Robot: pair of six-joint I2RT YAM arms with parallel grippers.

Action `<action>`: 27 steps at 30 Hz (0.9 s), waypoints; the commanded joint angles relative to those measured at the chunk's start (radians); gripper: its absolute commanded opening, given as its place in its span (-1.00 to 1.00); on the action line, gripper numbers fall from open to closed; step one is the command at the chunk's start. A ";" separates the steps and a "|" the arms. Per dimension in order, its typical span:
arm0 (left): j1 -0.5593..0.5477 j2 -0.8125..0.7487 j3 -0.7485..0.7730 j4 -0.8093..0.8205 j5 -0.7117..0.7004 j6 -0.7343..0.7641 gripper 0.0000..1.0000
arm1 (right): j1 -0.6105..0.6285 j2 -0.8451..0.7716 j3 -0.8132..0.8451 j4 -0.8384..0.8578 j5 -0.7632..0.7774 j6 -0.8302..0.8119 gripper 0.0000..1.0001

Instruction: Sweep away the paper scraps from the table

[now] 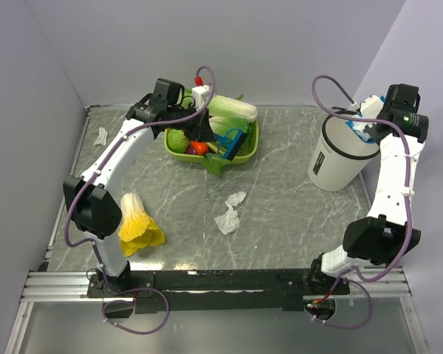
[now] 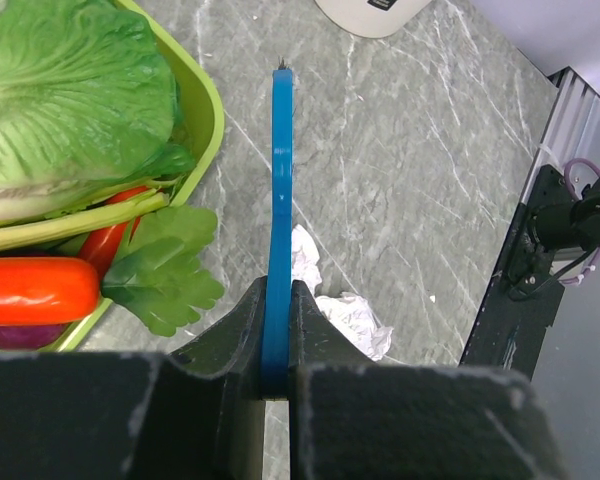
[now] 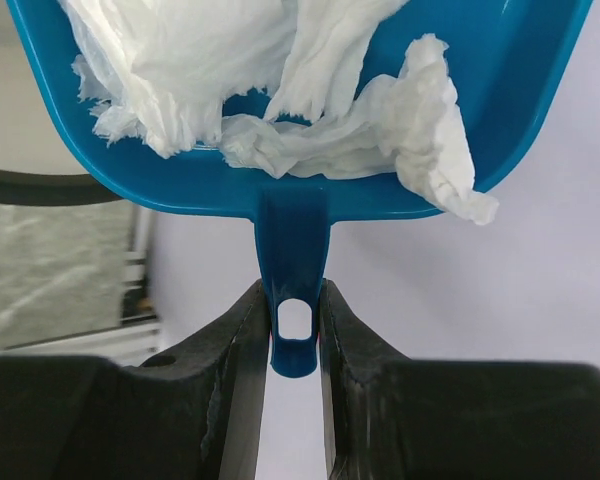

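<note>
Two crumpled white paper scraps [image 1: 236, 198] [image 1: 227, 220] lie mid-table, and a third scrap [image 1: 101, 136] sits by the far left edge. My left gripper [image 1: 209, 134] [image 2: 277, 296] is shut on the thin blue brush [image 1: 235, 144] [image 2: 279, 190], held above the green basket's near corner. In the left wrist view the two scraps [image 2: 306, 258] [image 2: 356, 322] lie just beyond the fingers. My right gripper [image 1: 371, 127] [image 3: 295, 322] is shut on the handle of a blue dustpan [image 3: 300, 195]. The pan holds white paper scraps [image 3: 280, 80] and hangs over the white bin [image 1: 338, 156].
A green basket [image 1: 252, 144] [image 2: 206, 110] of vegetables stands at the back centre of the grey-green marble table [image 1: 295, 221]. A yellow-and-white cabbage [image 1: 137, 225] lies near the left arm's base. Walls close in on the left, back and right.
</note>
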 commanded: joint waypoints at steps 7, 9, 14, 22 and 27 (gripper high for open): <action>-0.013 -0.009 0.034 0.035 0.032 -0.021 -0.98 | 0.003 -0.067 -0.094 0.242 0.151 -0.305 -1.00; -0.017 -0.003 0.037 0.029 0.034 -0.019 -0.98 | 0.010 -0.080 -0.143 0.287 0.174 -0.354 -1.00; -0.023 0.010 0.059 0.024 0.034 -0.013 -0.97 | 0.016 -0.146 -0.292 0.434 0.208 -0.501 -1.00; -0.023 0.021 0.080 0.029 0.040 -0.013 -0.97 | 0.020 -0.237 -0.444 0.687 0.246 -0.751 -1.00; -0.024 0.023 0.074 0.032 0.043 -0.013 -0.96 | 0.020 -0.237 -0.421 0.727 0.231 -0.788 -1.00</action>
